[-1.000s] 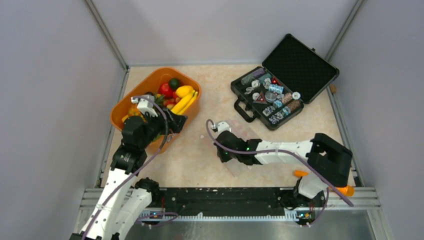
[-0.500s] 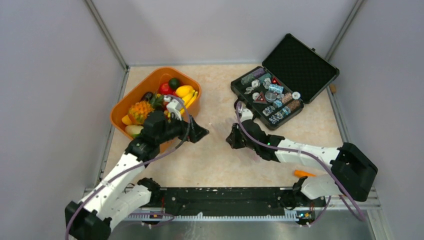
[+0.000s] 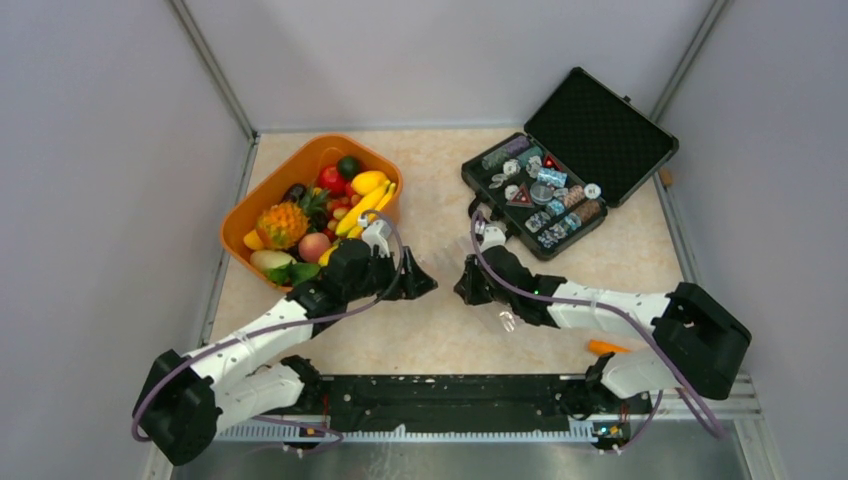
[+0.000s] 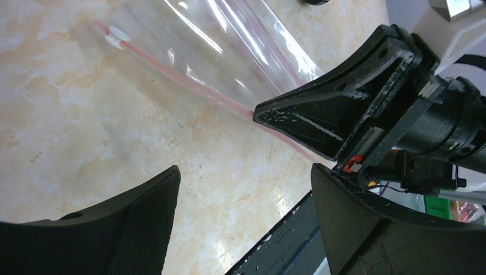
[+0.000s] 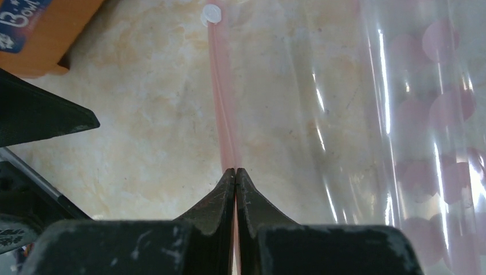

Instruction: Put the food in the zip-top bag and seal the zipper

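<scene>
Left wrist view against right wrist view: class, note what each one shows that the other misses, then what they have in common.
Only left wrist: the left hand spread open over bare table, and the right hand seen from outside. Only right wrist: an orange basket corner and pink round marks on the zip-top bag. Both: the right hand pinching the pink zipper, its white tab, the clear bag.

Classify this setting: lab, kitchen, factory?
Probably a lab robot test cell: plain grey walls box in a beige marble-pattern tabletop, with staged props, an orange plastic basket of toy fruit and an open black hard case.
</scene>
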